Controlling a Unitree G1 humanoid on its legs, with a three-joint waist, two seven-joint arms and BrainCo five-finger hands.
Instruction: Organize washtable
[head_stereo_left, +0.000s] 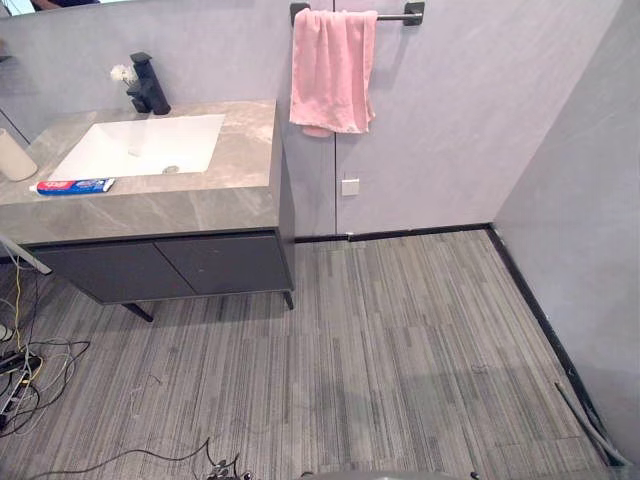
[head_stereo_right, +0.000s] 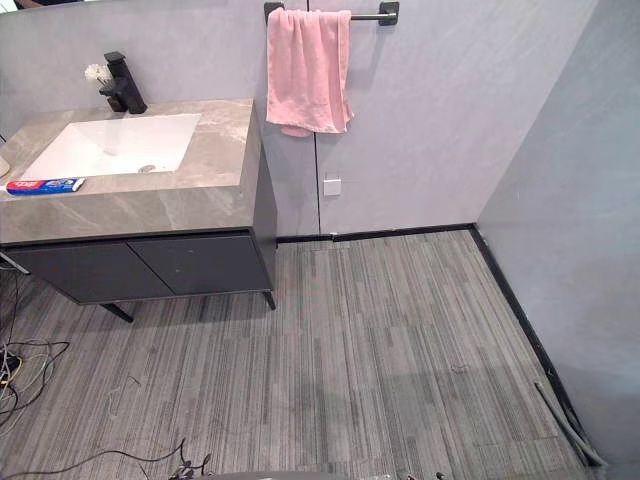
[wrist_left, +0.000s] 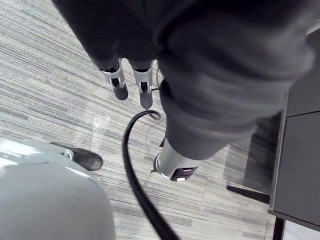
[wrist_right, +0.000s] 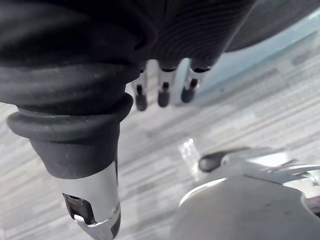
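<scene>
At the upper left of the head views, a white cup (head_stereo_left: 12, 157) stands at the far left edge of the stone surface (head_stereo_left: 200, 205). Just right of it the toothpaste tube (head_stereo_left: 75, 186) lies flat before the basin (head_stereo_left: 150, 145), its long axis running left to right, cap end unclear. We judge it light, soft and slick, best pinched across its middle. Our left hand (wrist_left: 116, 80) and right hand (wrist_right: 163, 90) hang over the floor (head_stereo_left: 400, 340), fingers relaxed and empty.

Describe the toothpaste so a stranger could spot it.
Find the grey counter with the white basin sunk in it. In front of the basin's left corner lies the toothpaste: a flat blue, red and white tube, the counter's only colourful thing.
</scene>
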